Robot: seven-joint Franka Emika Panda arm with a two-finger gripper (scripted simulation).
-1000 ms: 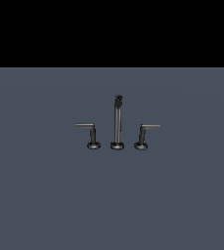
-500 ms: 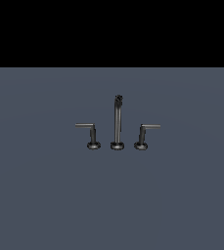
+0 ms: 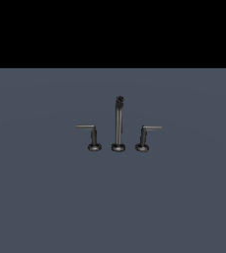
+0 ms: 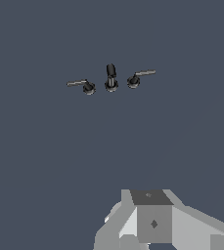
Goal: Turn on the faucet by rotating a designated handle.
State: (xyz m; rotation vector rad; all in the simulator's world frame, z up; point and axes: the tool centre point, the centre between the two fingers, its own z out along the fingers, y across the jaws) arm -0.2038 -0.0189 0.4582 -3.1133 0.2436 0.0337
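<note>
Floor (image 3: pixel 45 197): flat grey-blue surface, fills the lower part of the exterior view; black band above it. It carries the whole faucet set.

Gripper (image 4: pixel 155 222): seen only in the wrist view, as a pale grey blocky body with a darker square face. Its fingertips are not in the picture, so I cannot tell whether the fingers are apart or together. It holds nothing that can be seen and is well apart from the faucet. It does not appear in the exterior view.

Faucet (image 3: pixel 118 126): three dark metal pieces in a row on the floor, each on its own round base. Landmark taken as the spout (image 3: pixel 118 121), the tall thin upright piece in the middle, also visible foreshortened in the wrist view (image 4: pixel 111 77).

Designated handle (image 3: pixel 146 136): short L-shaped lever just beside the spout, on the exterior view's right of it. Post is upright, with a thin arm reaching away from the spout, roughly level. The base is apart from the spout base, not touching. The same lever shows in the wrist view (image 4: pixel 139 77).

Twin lever (image 3: pixel 91 136): on the other side of the spout, arm pointing away from it, mirror of the designated handle. Wrist view agrees (image 4: pixel 81 85).
</note>
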